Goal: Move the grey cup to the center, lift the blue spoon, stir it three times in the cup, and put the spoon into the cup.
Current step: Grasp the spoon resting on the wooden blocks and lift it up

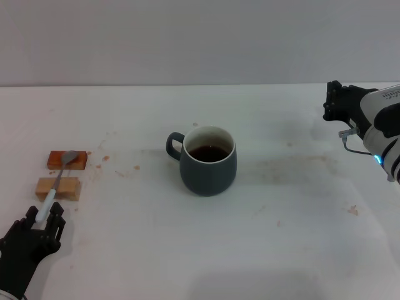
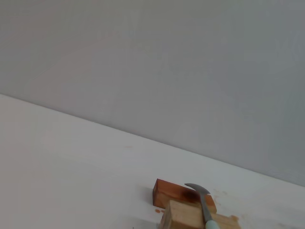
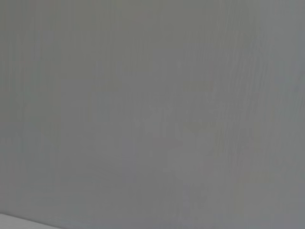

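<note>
Mug: the grey cup (image 1: 209, 164) stands upright near the middle of the white worktop (image 1: 294, 225), its loop handle turned toward the robot's left, dark liquid inside its cream wall.

Spoon: the blue spoon (image 1: 56, 184) lies near the left edge of the worktop, well apart from the mug. Its metal bowl rests on the orange block (image 1: 67, 160), its neck crosses the tan block (image 1: 58, 188), and its pale handle runs off the near side toward the robot. In the left wrist view the spoon (image 2: 204, 206) shows the same way, bowl over the orange block (image 2: 178, 193) and neck on the tan block (image 2: 190, 217).

Blocks: the two wooden blocks sit just beside each other, the orange one farther from the robot, the tan one nearer.

Left gripper: the left gripper (image 1: 42, 220) is low at the near left corner of the worktop, with the tip of the spoon handle between its dark fingers (image 1: 57, 215). Whether the fingers press on the handle I cannot tell.

Right gripper: the right gripper (image 1: 335, 101) is raised over the right edge of the worktop, toward the far side, holding nothing. It is closed.

Worktop: faint brownish stains mark it near the blocks and to the right of the mug.
</note>
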Robot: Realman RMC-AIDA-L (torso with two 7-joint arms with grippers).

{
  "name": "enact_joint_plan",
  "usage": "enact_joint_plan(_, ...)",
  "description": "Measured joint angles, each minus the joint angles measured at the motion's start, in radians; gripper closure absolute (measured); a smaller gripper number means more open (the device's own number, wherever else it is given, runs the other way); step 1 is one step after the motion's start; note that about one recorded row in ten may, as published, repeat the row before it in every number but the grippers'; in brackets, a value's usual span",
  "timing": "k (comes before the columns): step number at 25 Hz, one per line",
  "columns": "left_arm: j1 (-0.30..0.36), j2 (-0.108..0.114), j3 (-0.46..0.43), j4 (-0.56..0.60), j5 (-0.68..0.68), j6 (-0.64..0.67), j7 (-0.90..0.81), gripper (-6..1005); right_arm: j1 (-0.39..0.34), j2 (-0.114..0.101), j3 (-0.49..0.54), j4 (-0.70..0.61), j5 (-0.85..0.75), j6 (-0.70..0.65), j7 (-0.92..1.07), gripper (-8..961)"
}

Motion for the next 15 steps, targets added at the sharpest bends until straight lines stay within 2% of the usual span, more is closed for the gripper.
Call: enact_joint_plan(15,-0.01,-0.002,-0.001,0.01,-0.011,-0.003,0.0,630,0.004,0.0,0.002,0.0,0.0,0.0,0.0,921)
